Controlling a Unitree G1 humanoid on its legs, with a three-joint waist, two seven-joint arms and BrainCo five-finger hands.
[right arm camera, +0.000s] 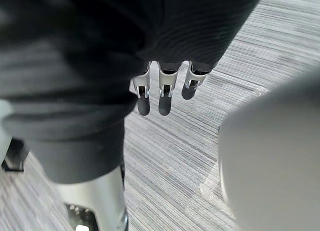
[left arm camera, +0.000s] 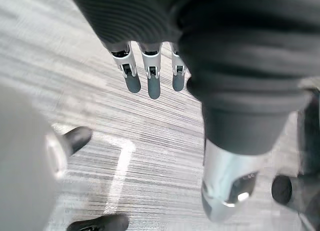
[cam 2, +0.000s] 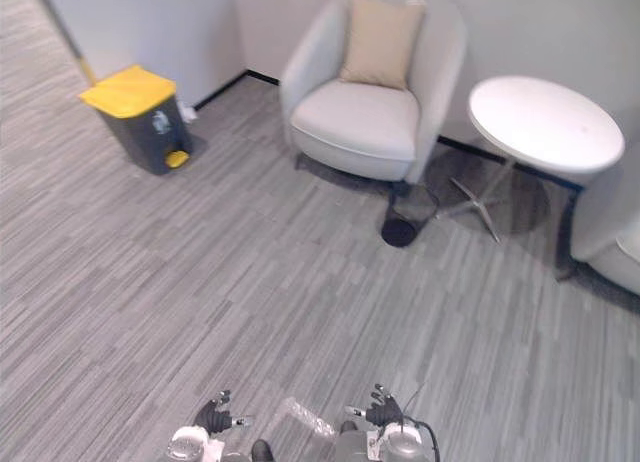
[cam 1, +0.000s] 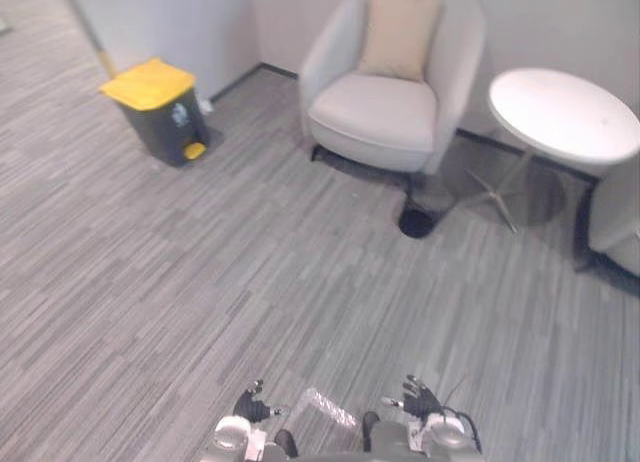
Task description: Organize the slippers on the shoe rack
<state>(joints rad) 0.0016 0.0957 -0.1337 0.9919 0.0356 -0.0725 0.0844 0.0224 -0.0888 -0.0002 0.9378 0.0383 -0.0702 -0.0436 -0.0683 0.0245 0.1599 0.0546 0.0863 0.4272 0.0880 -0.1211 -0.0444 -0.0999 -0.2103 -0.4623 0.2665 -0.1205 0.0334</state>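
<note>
Hands slack above the grey striped carpet [cam 1: 180, 282], in a lounge corner.
The left hand [cam 1: 250, 406] and right hand [cam 1: 420, 396] are released, fingers straight, grasping nothing. Well ahead stand a white armchair [cam 1: 385, 112] with a beige cushion [cam 1: 400, 34], a round white table [cam 1: 562, 112] ahead-right, and a lid-closed yellow-topped bin [cam 1: 160, 107] ahead-left.

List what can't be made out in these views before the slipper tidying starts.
- The pale seat: cut off by the eye views' right edge.
- The dark object by the armchair: too small to identify.
- The left hand and right hand, eye views: fingers too small to read.
</note>
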